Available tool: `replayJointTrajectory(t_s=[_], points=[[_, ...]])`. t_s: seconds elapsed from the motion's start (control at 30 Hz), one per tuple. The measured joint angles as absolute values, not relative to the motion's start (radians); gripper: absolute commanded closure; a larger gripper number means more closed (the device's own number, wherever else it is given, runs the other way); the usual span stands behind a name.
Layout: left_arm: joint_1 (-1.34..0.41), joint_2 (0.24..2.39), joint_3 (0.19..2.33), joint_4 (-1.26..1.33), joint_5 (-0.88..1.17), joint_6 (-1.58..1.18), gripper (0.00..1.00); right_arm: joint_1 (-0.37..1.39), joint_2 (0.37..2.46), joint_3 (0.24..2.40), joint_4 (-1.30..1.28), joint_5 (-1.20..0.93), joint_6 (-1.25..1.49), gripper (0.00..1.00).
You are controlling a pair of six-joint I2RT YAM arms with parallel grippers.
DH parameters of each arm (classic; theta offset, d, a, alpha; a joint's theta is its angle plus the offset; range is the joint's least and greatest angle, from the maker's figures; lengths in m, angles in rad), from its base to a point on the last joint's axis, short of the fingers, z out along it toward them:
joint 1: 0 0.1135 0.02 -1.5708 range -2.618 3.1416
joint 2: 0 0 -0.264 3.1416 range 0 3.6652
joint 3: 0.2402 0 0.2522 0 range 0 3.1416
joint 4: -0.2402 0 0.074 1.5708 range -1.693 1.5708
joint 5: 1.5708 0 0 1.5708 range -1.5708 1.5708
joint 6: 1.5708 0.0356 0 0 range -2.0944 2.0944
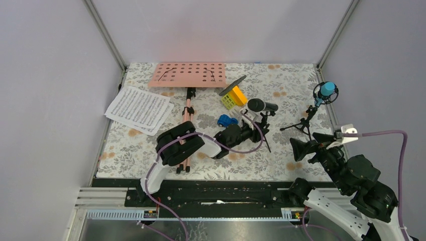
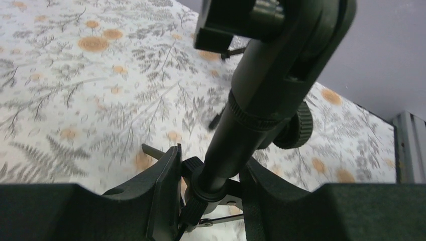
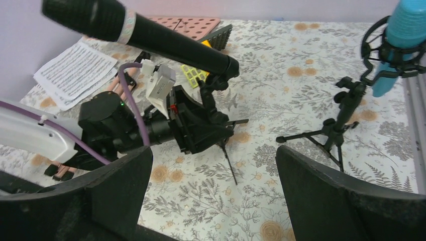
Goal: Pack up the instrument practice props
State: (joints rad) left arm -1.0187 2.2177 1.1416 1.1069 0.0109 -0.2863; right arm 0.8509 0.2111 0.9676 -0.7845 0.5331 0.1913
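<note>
The black mic (image 1: 261, 105) sits on its small tripod near the table's middle. My left gripper (image 1: 255, 131) is shut on that tripod's hub, a finger on each side of the stem (image 2: 261, 100). In the right wrist view the black mic (image 3: 150, 32) points up and to the left. The blue mic (image 1: 326, 90) stands upright on its tripod (image 1: 303, 123) at the right. My right gripper (image 1: 311, 143) hangs open just in front of it, holding nothing. The pink music stand (image 1: 188, 74) lies at the back, legs (image 1: 186, 120) toward me. White sheet-music pages (image 1: 139, 109) lie at the left.
A small blue toy car (image 1: 227, 120) and a yellow-green block (image 1: 234, 97) with a dark flap sit just behind my left gripper. Grey walls close in the flowered table (image 1: 130, 150) on three sides. The metal rail (image 1: 216, 198) with both arm bases runs along the near edge.
</note>
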Motion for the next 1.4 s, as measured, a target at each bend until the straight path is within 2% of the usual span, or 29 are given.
replayJointTrajectory(t_s=[0.27, 0.3, 0.53, 0.63, 0.7, 0.93, 1.0, 1.03, 1.1, 1.17, 1.4], points=[[-1.037, 1.996, 0.821, 1.135, 0.032, -0.26, 1.0, 0.851, 0.33, 0.986, -0.795, 0.399, 0.187, 0.0], [-1.036, 1.897, 0.715, 1.1, 0.066, -0.237, 1.0, 0.851, 0.358, 0.983, -0.794, 0.355, 0.187, 0.0], [-0.993, 1.696, 0.54, 0.999, 0.172, -0.205, 0.97, 0.851, 0.384, 0.934, -0.712, 0.25, 0.179, 0.0], [-0.927, 1.621, 0.496, 0.938, 0.241, -0.19, 0.92, 0.851, 0.427, 0.923, -0.669, 0.201, 0.171, 0.0], [-0.891, 1.583, 0.479, 0.899, 0.265, -0.169, 0.86, 0.851, 0.454, 0.911, -0.635, 0.166, 0.167, 0.0], [-0.877, 1.538, 0.475, 0.824, 0.311, -0.112, 0.48, 0.851, 0.476, 0.87, -0.564, 0.11, 0.163, 0.0], [-0.877, 1.531, 0.474, 0.816, 0.313, -0.107, 0.26, 0.851, 0.479, 0.87, -0.554, 0.11, 0.164, 0.0], [-0.877, 1.525, 0.47, 0.813, 0.314, -0.107, 0.23, 0.851, 0.48, 0.87, -0.548, 0.11, 0.164, 0.0], [-0.877, 1.507, 0.453, 0.81, 0.315, -0.106, 0.08, 0.851, 0.481, 0.87, -0.539, 0.11, 0.164, 0.0], [-0.878, 1.485, 0.434, 0.81, 0.315, -0.108, 0.02, 0.851, 0.483, 0.87, -0.531, 0.11, 0.163, 0.0], [-0.878, 1.427, 0.338, 0.934, 0.309, -0.132, 0.01, 0.851, 0.513, 0.87, -0.52, 0.114, 0.161, 0.0]])
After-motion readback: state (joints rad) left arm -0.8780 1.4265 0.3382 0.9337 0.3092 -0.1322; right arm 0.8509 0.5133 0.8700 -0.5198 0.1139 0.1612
